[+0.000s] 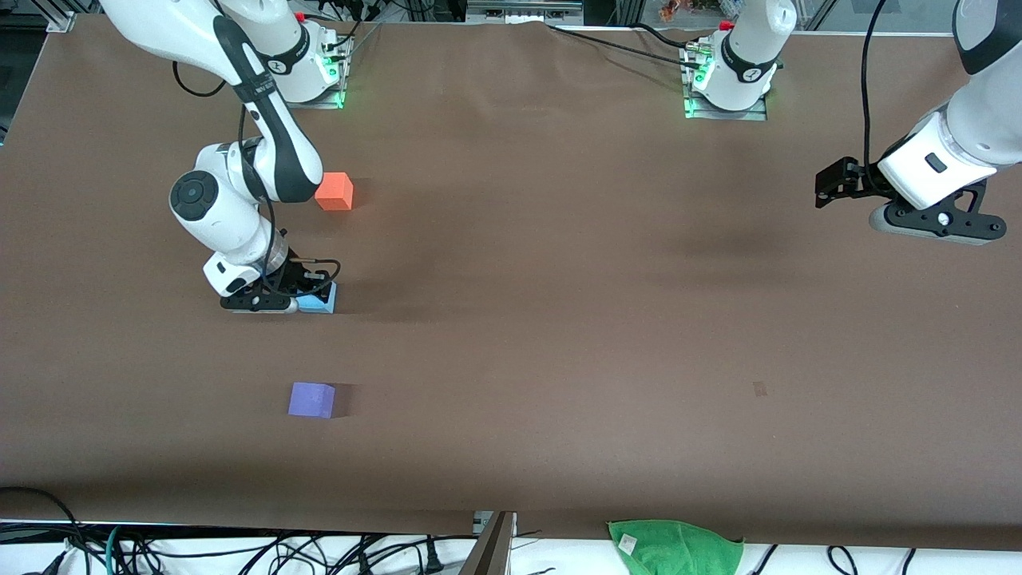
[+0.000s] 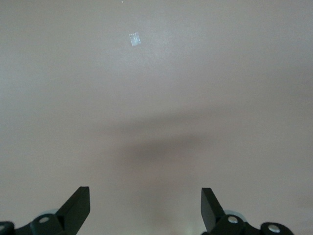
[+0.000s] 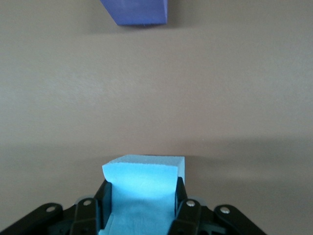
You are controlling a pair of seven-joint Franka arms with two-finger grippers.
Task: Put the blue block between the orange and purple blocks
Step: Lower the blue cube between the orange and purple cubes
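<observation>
Front view: blue block (image 1: 321,299) half-hidden by right hand (image 1: 297,297).

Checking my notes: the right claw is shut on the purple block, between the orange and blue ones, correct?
Not quite. The right claw is shut on the blue block, between the orange block and purple block; the right wrist view shows it.

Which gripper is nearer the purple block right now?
Right. The right gripper, shut on the blue block, sits between the orange block and the purple block. The left gripper waits open at the left arm's end.
</observation>
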